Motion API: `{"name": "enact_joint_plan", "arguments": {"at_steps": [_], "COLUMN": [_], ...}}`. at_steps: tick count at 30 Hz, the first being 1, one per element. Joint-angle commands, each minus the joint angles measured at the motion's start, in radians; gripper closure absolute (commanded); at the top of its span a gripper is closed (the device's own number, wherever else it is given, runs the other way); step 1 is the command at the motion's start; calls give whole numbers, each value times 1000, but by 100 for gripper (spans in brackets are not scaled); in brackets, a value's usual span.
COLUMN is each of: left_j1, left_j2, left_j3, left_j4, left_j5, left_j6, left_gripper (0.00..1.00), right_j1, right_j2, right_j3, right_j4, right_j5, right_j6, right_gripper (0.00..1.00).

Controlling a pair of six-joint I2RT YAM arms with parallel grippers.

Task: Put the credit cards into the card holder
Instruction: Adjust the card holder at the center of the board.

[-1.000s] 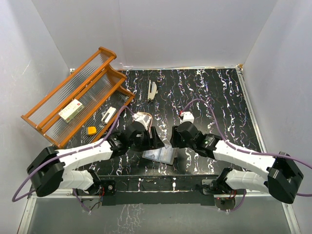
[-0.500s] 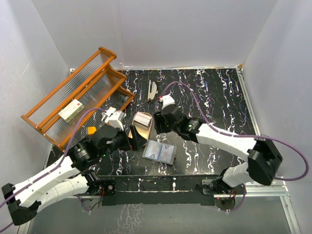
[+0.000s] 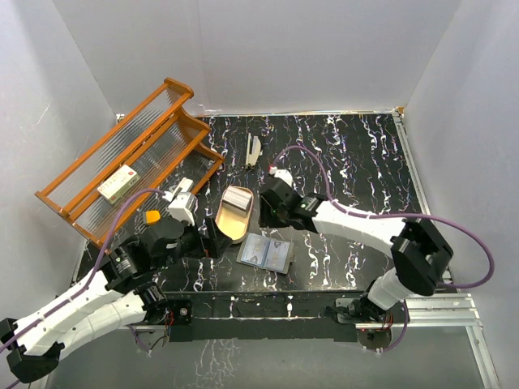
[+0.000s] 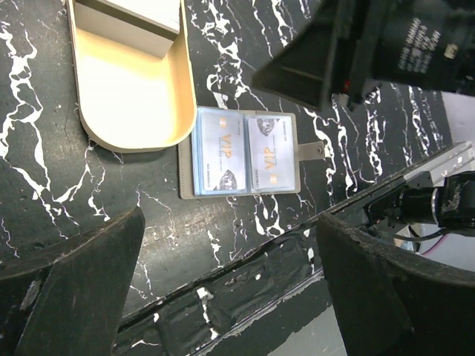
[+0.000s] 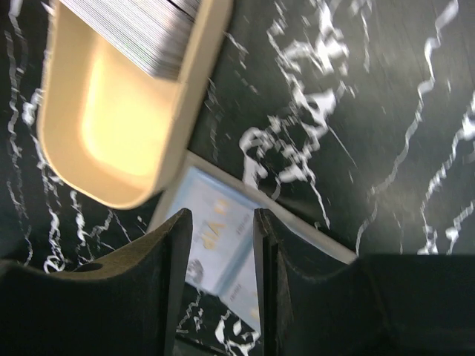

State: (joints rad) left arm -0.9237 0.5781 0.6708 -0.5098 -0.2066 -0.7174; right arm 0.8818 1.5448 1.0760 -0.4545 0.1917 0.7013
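Left fingers [image 4: 74,289] gape wide, right fingers [image 5: 159,274] barely parted, both empty near the glossy-sleeved card holder [image 4: 245,152].

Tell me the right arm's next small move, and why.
Probably shift the right gripper toward the credit cards stacked at the far end of the tan tray and lower onto the top card. Its jaws stand slightly apart with nothing between them, the stack sits in the tray, and the card holder lies open beside it.
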Motion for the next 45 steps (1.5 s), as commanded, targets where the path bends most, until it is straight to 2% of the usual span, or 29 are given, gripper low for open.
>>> {"name": "enact_joint_plan", "arguments": {"at_steps": [1, 6, 14, 22, 29, 36, 40, 45], "left_j1": [5, 5, 5, 5, 5, 5, 5, 5], "left_j2": [53, 173, 289, 419, 529, 576, 576, 548], "left_j3": [-15, -17, -72, -116, -117, -132, -137, -131], "left_j4": [16, 53, 241, 404, 479, 519, 529, 501], "left_j5": [6, 35, 99, 178, 197, 193, 198, 183], "left_j6": [-3, -9, -29, -77, -111, -145, -159, -165], "left_gripper": [1, 2, 12, 25, 30, 33, 34, 34], "right_j1": [6, 6, 6, 6, 3, -16, -24, -25], "right_j2": [-114, -169, -196, -182, -136, -93, -86, -137], "right_j3": [-100, -206, -302, -401, -409, -386, -351, -278], "right_j4": [-14, -44, -29, 42, 126, 181, 144, 10], "right_j5": [11, 27, 38, 68, 114, 147, 154, 132], "right_j6": [171, 221, 208, 157, 6, -107, -130, -73], "right_gripper": [64, 63, 65, 74, 86, 88, 88, 78]}}
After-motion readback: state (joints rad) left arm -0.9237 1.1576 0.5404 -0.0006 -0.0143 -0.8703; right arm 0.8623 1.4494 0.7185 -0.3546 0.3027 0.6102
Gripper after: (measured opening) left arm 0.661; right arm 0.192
